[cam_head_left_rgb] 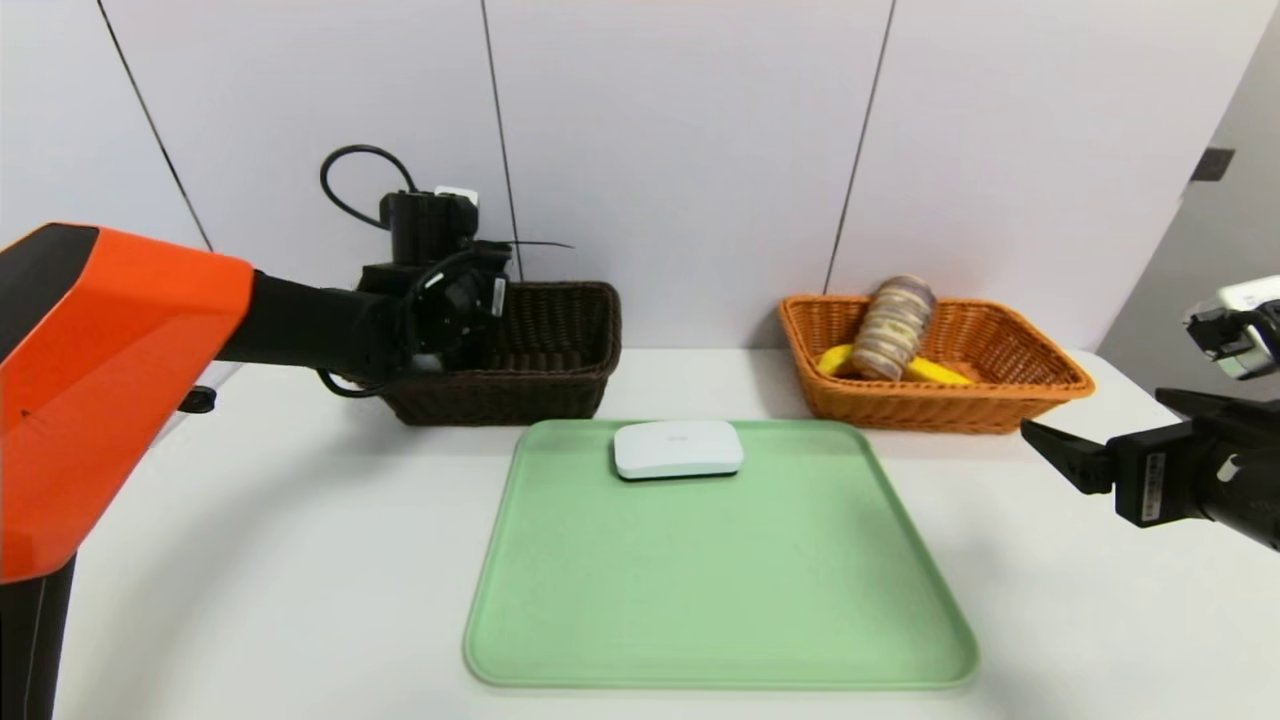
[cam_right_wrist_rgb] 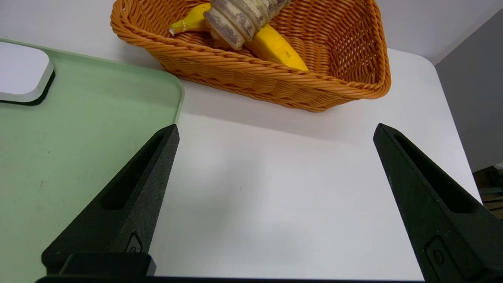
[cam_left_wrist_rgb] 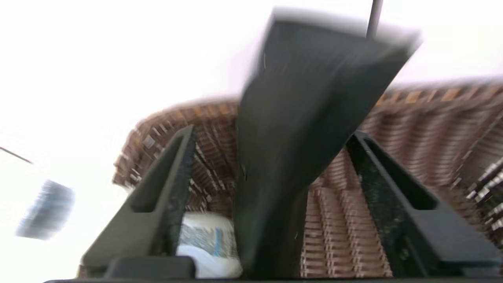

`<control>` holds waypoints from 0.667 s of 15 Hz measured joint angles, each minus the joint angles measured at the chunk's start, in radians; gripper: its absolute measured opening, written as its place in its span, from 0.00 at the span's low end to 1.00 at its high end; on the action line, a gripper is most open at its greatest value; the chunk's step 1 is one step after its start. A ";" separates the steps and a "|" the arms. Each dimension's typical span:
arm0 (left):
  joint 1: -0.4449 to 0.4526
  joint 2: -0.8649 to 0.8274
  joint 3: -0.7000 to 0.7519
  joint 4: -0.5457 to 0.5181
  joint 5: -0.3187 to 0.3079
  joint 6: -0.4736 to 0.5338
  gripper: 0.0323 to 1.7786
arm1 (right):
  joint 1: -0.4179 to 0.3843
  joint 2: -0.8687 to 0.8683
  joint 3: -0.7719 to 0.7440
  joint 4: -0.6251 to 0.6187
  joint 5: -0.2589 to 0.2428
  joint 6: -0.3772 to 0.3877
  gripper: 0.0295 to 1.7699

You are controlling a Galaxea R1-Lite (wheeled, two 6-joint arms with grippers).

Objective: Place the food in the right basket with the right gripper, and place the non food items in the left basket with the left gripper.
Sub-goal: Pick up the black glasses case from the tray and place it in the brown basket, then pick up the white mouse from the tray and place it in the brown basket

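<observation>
Hanging over the brown basket (cam_left_wrist_rgb: 432,129), left tool (cam_left_wrist_rgb: 271,137) spread wide, black pouch (cam_left_wrist_rgb: 306,118) loose between its fingers.

No text reads clearly: bottle (cam_left_wrist_rgb: 208,245) label print blurred, faint mark on white device (cam_head_left_rgb: 678,448) illegible.

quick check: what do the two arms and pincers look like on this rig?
Left arm: large orange shell, black forearm, looping black cables. Left pincer: two black tapered fingers with recessed slots. Right arm: black, white label, white camera module above. Right pincer: matching black wedge fingers.
</observation>
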 joint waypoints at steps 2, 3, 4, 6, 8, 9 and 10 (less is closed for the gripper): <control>0.000 -0.033 -0.005 0.000 -0.004 0.018 0.81 | 0.000 0.000 0.004 -0.001 0.000 0.000 0.97; -0.001 -0.056 -0.008 0.001 -0.013 0.024 0.83 | 0.001 0.000 0.004 -0.001 0.002 0.000 0.97; -0.001 -0.086 -0.011 0.005 -0.023 0.026 0.85 | 0.002 0.000 0.004 -0.001 0.005 0.000 0.97; -0.009 -0.141 -0.013 0.014 -0.042 0.027 0.87 | 0.003 0.000 0.003 -0.001 0.006 0.000 0.97; -0.040 -0.196 -0.013 0.019 -0.051 0.034 0.89 | 0.003 0.000 0.003 -0.001 0.006 -0.001 0.97; -0.065 -0.223 -0.012 0.020 -0.052 0.041 0.90 | 0.004 0.000 0.001 -0.001 0.006 -0.001 0.97; -0.089 -0.245 -0.008 0.020 -0.053 0.045 0.90 | 0.004 -0.001 0.000 -0.001 0.006 -0.001 0.97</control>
